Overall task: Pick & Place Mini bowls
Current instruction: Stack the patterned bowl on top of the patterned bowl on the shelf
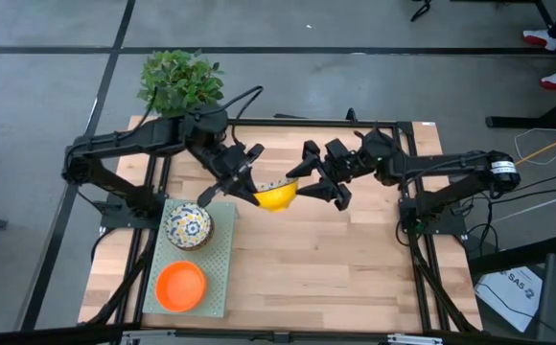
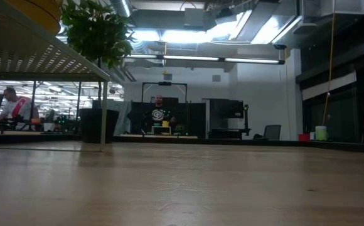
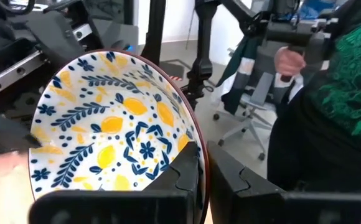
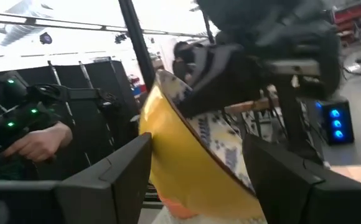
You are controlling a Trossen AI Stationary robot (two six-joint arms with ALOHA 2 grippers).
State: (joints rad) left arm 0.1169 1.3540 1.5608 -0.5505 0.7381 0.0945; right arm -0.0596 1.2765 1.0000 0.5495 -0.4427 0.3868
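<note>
Mid-handover above the table centre: my left gripper (image 1: 243, 184) is pinched on the rim of the patterned, yellow-bottomed bowl (image 1: 276, 196), right gripper (image 1: 316, 187) spread wide around it; next I carry it toward the mat (image 1: 222, 273).

Setting was an indoor robotics lab or open workshop hall. Wooden bench top (image 1: 335, 240) sat in a black metal frame (image 1: 422, 249) on a grey concrete floor (image 1: 355, 86), cables (image 1: 546, 144) trailing off one side. Low view showed exposed ceiling ducts (image 2: 188, 19), strip lights (image 2: 201, 59), a black equipment rack (image 2: 163, 107), an office chair (image 2: 271, 132), and people (image 2: 160, 116) at workstations behind. A potted plant (image 1: 177, 81) stood at the bench corner.
</note>
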